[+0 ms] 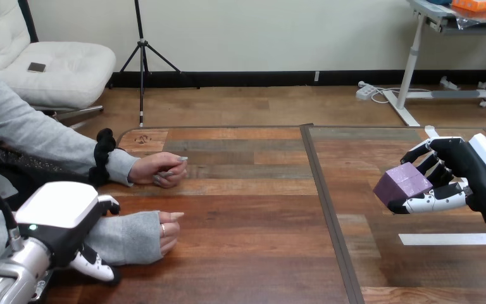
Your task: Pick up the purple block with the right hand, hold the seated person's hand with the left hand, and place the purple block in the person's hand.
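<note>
The purple block (402, 182) is off the table at the right, pinched between the curled fingers and thumb of my right hand (474, 171). At the lower left my left hand (63, 215) sits over the grey-sleeved wrist of the person's near hand (169, 229); one finger (109, 204) curls over its far side and the thumb (96, 266) wraps its near side. That hand lies loosely curled on the wooden table (247, 209). The person's far hand (159, 170) rests loosely curled on the table further back.
A dark seam (329, 209) runs front to back across the table, between the person's hands and my right hand. A white tape strip (449, 239) lies on the table below my right hand.
</note>
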